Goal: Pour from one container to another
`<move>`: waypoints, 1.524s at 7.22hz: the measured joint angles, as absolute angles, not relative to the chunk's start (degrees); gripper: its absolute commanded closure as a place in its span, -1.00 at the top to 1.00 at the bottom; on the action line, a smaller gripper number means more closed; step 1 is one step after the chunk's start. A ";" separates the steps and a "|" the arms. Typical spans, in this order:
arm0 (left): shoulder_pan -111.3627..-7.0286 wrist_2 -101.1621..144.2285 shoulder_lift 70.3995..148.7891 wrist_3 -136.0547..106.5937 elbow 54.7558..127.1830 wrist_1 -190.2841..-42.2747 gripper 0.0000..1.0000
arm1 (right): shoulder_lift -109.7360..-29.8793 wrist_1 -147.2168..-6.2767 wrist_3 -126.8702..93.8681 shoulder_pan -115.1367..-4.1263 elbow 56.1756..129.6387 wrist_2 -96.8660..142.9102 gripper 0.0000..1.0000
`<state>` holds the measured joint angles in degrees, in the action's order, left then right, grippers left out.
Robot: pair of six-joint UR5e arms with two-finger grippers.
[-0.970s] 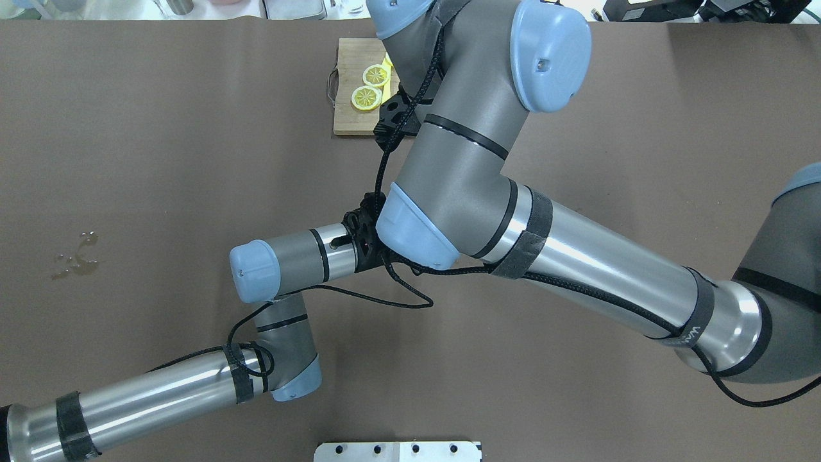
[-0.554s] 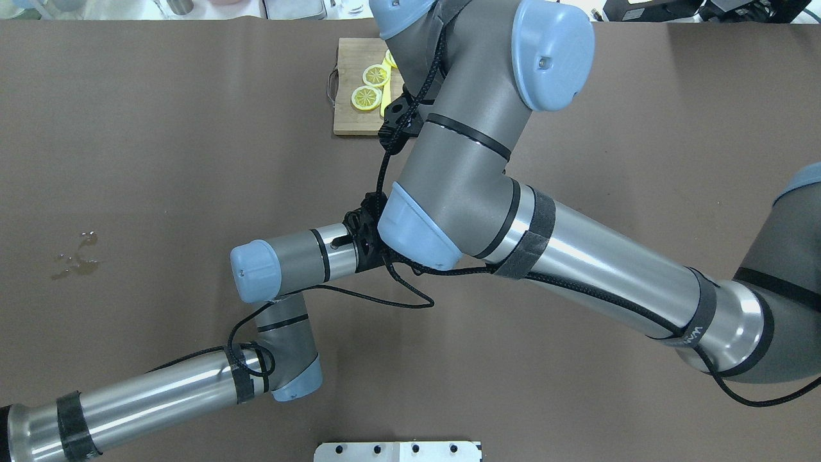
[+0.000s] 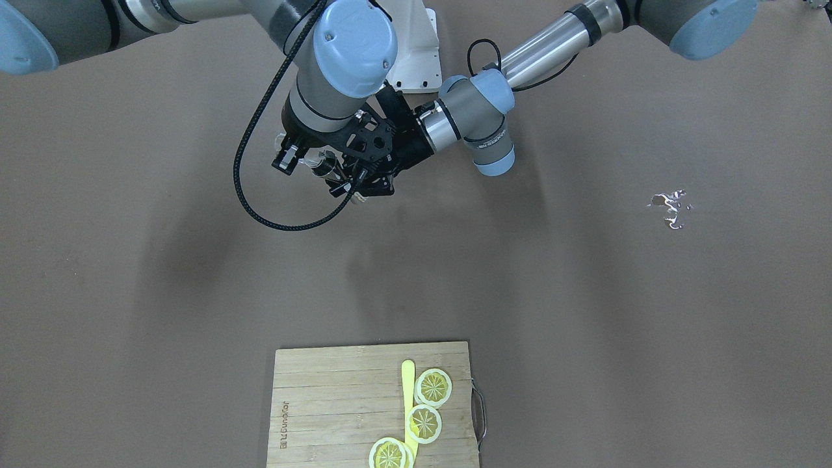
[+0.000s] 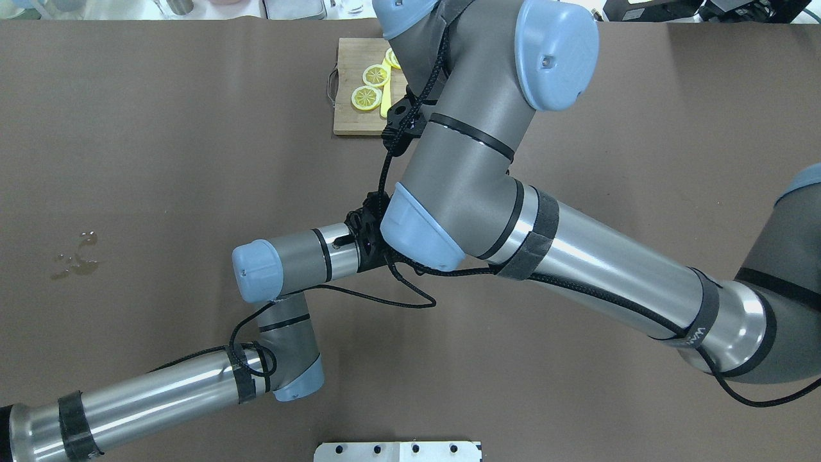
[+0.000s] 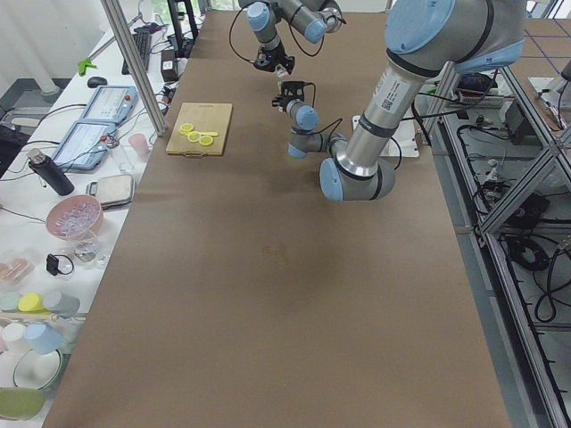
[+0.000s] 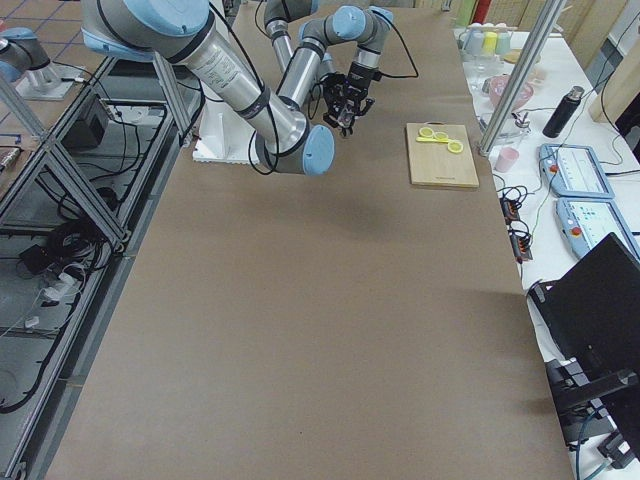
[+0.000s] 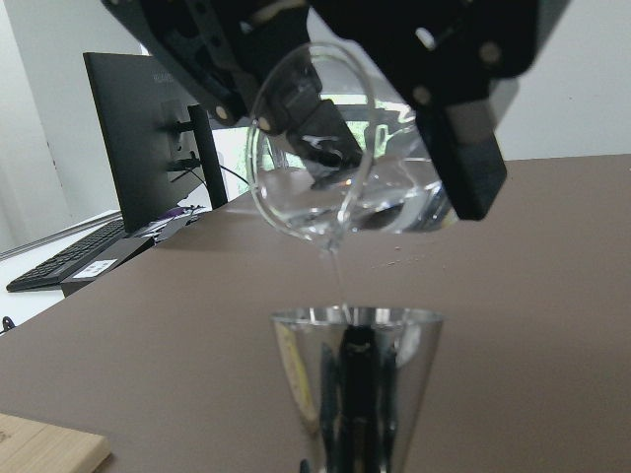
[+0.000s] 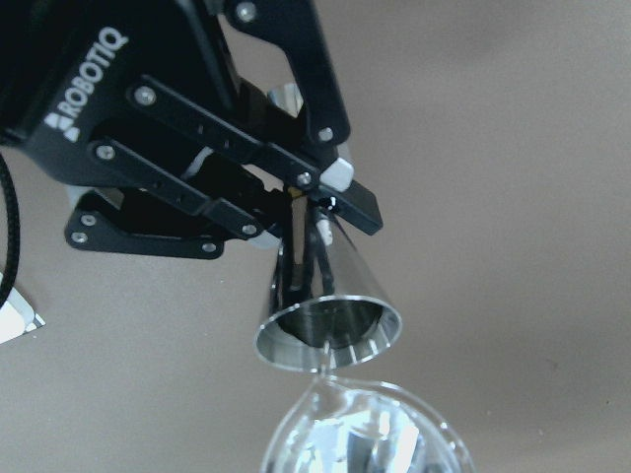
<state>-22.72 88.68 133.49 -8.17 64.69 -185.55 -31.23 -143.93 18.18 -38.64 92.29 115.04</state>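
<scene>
The long brown table (image 4: 128, 160) takes up most of the room, and both arms are bunched over it on the robot's side, well apart from the wooden cutting board (image 3: 338, 403) at the far edge. The big right arm (image 4: 577, 256) reaches in over the smaller-looking left arm (image 4: 160, 391), so from above their hands are hidden. A small wet puddle (image 3: 669, 207) sits off to the robot's left.

From the wrist cameras the work is plain. The right gripper (image 7: 355, 128) is clamped on a clear glass (image 7: 335, 168), one black finger on each side, and the glass is tipped with its lip down. The left gripper (image 8: 306, 197) pinches the narrow end of a metal cone cup (image 7: 355, 384), mouth up, just under that lip and not touching it. Both vessels hang in the air above the table.

A thin stream (image 7: 340, 281) runs from the lip into the cup's mouth, so I'd say the pour is midway, with water left in the glass.

To do this well, I'd hold the cup dead level and centred under the lip, and add tilt slowly. The cup's mouth is narrow, so a quick tip would likely splash past the rim.
</scene>
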 measured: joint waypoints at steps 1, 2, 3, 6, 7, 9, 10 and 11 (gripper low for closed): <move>-22.75 88.68 133.50 -8.17 64.69 -185.54 -1.00 | -32.73 -143.80 18.16 -38.65 94.49 115.10 -1.00; -22.75 88.70 133.53 -8.17 64.70 -185.54 -1.00 | -34.92 -143.32 17.88 -38.69 97.36 115.26 -1.00; -22.76 88.74 133.59 -8.17 64.73 -185.54 -1.00 | -36.55 -142.16 17.63 -38.72 99.37 115.44 -1.00; -22.76 88.75 133.82 -8.17 64.77 -185.59 -1.00 | -38.04 -136.79 17.01 -39.96 102.01 116.36 -1.00; -22.79 88.69 133.87 -8.17 64.78 -185.63 -1.00 | -39.43 -134.93 16.79 -41.24 104.11 117.01 -1.00; -22.97 88.59 133.91 -8.17 65.18 -185.72 -1.00 | -46.55 -127.23 15.01 -44.05 110.28 118.39 -1.00; -23.23 88.52 133.86 -8.17 65.59 -185.77 -1.00 | -50.59 -123.49 14.36 -45.84 113.13 119.41 -1.00; -23.73 88.44 133.71 -8.19 66.14 -185.79 -1.00 | -54.71 -119.73 14.15 -47.86 115.37 120.58 -1.00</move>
